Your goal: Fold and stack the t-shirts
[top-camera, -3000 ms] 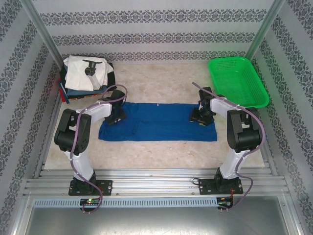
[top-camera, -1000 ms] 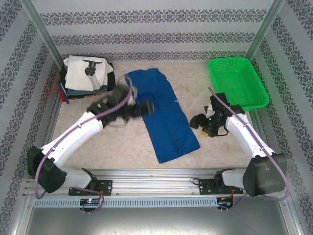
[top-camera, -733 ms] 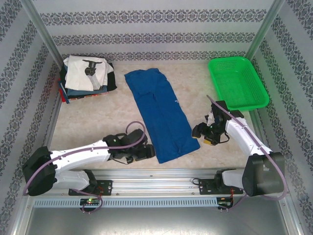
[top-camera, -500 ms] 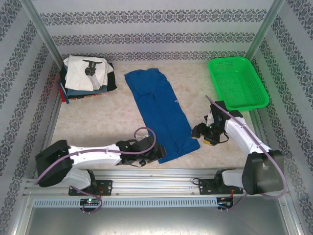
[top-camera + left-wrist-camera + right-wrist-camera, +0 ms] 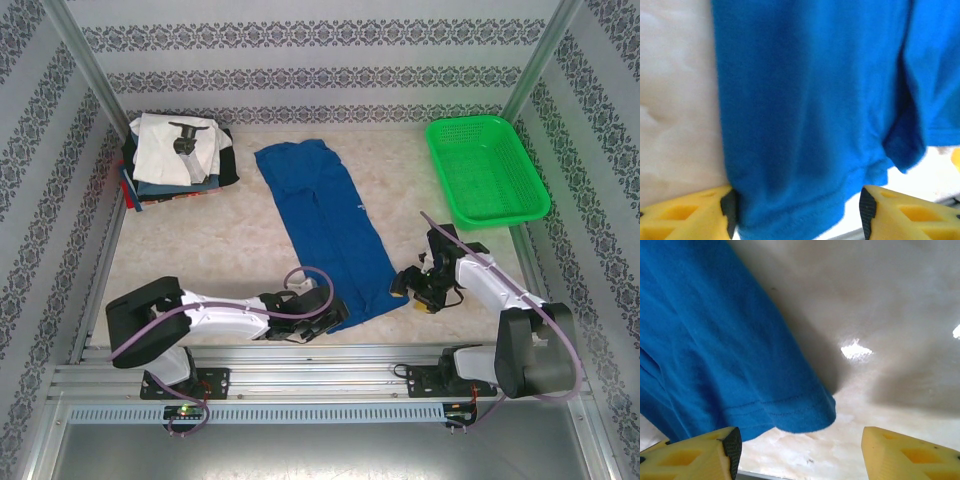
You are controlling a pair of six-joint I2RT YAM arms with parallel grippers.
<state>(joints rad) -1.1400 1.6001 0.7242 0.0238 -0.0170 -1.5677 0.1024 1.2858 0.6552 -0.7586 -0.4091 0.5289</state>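
Your blue shirt (image 5: 325,235) lies flat on the table (image 5: 210,260) as a narrow strip, running from about 12 o'clock down to 6 o'clock. It looks already folded lengthwise, with the sleeves tucked in.

The stack (image 5: 175,160) of finished shirts sits at 10 o'clock and the basket (image 5: 487,165) at 2 o'clock.

Your left gripper (image 5: 320,317) is low at 6 o'clock. Its jaws are apart and straddle the near hem, with cloth between them but not yet pinched. Your right gripper (image 5: 414,286) is at 5 o'clock, jaws also apart, with the strip's other near corner just inside the left finger.

So the lengthwise fold looks done. What is left, by my reading:
- Close on both near corners.
- Carry that end toward 12 o'clock for the crosswise fold.
- Move the packet onto the stack.
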